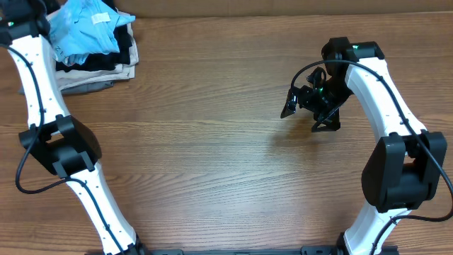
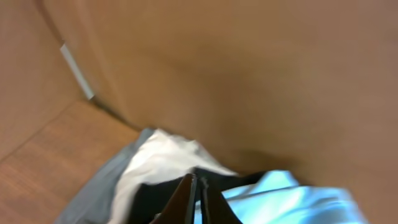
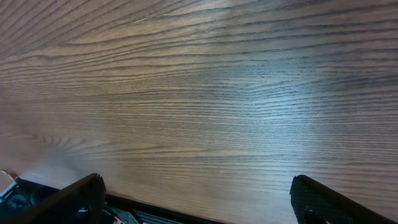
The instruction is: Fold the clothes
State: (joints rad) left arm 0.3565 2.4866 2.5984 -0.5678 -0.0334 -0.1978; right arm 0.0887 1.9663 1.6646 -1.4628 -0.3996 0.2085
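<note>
The sky-blue T-shirt (image 1: 88,32) lies crumpled on top of a pile of garments at the table's far left corner. It also shows in the left wrist view (image 2: 292,199), blurred. My left gripper (image 2: 198,186) is at that pile, its fingers pressed together with nothing between them. Its tips are in the air above the pile. In the overhead view the left gripper (image 1: 48,15) is mostly hidden at the frame edge. My right gripper (image 1: 308,117) is open and empty over bare wood (image 3: 199,186).
Under the shirt are a black garment (image 1: 126,48) and folded beige and grey garments (image 1: 85,81). A brown wall (image 2: 249,74) stands just behind the pile. The wooden table (image 1: 212,156) stretches between the two arms.
</note>
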